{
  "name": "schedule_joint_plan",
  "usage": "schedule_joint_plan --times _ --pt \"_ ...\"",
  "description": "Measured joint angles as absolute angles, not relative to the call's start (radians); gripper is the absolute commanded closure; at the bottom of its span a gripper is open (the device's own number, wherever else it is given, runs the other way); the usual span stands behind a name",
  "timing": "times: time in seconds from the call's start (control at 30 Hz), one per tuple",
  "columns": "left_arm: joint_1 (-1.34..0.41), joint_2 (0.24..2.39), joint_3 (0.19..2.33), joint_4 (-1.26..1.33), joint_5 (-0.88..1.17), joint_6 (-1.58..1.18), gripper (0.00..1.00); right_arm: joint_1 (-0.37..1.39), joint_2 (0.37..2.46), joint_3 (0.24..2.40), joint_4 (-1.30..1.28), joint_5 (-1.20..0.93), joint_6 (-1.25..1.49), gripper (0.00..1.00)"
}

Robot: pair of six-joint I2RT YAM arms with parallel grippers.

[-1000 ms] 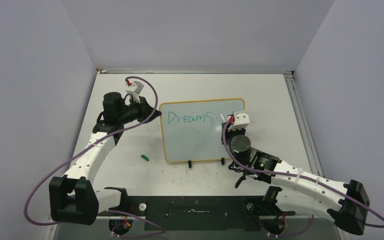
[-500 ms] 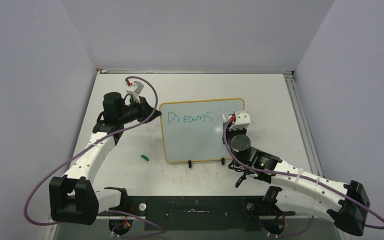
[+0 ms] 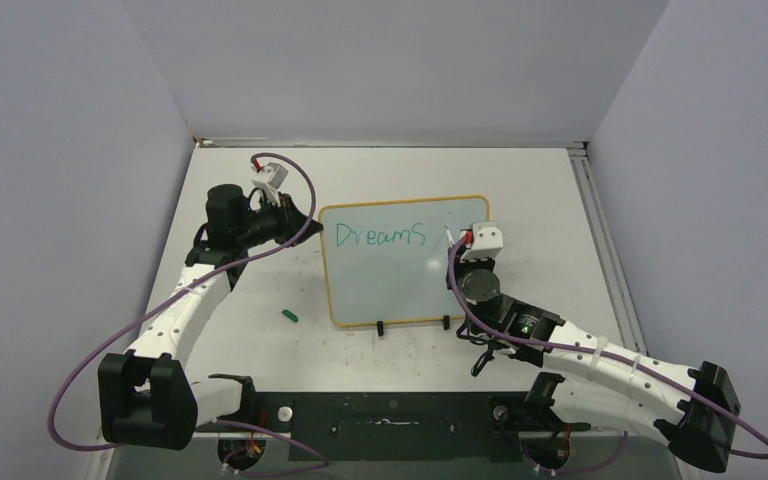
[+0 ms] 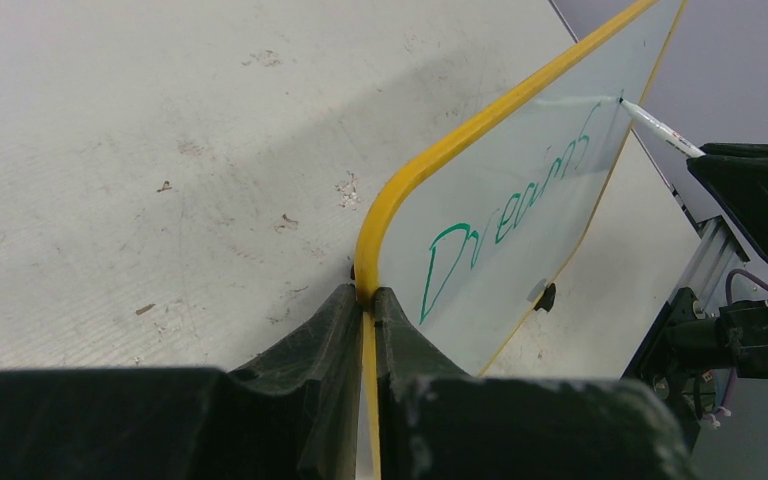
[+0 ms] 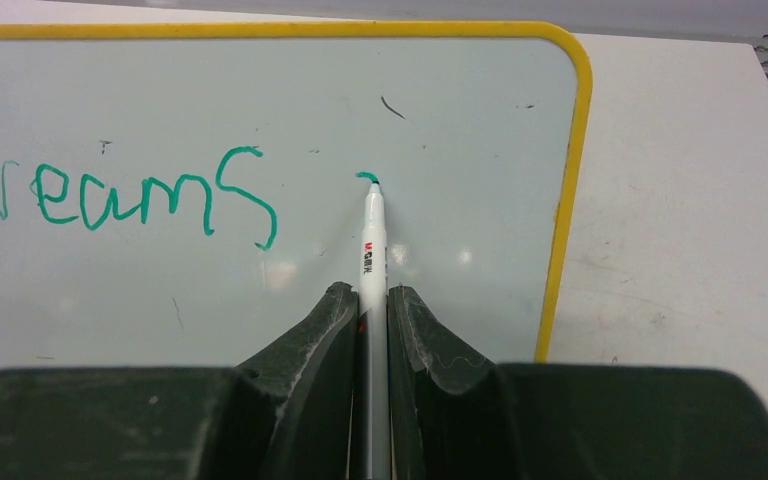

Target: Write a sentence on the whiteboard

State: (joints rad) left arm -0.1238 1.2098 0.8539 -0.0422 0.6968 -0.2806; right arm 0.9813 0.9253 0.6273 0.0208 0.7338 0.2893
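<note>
R wrist view: word point(image 5: 140, 200) cut by frame edge left of R claw point(image 5: 365, 295); 1st letter out of shot, next one clipped. Marker point(image 5: 372, 240) rear hidden btwn the fingers, label print too small to read. Board point(image 5: 480, 120) bottom hidden behind claw body.

L wrist view: board edge vanishes btwn fingers of L claw point(image 4: 365, 300). Far corner cut off at top of frame. Marker barrel hidden behind R claw, which is itself clipped at right edge.

Top view: R claw's fingertips hidden under wrist unit. Short stroke at marker tip too small to see. Small green item point(image 3: 289, 315), off L claw's side nearer the arm bases, too small to ID.
</note>
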Motion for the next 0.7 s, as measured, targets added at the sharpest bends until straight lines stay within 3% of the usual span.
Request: schedule_joint_plan --times 0.7 --pt "-0.124 1.210 0.854 -0.047 0.697 -0.281 0.92 1.052 0.912 0.604 -0.094 0.776 0.380 0.95"
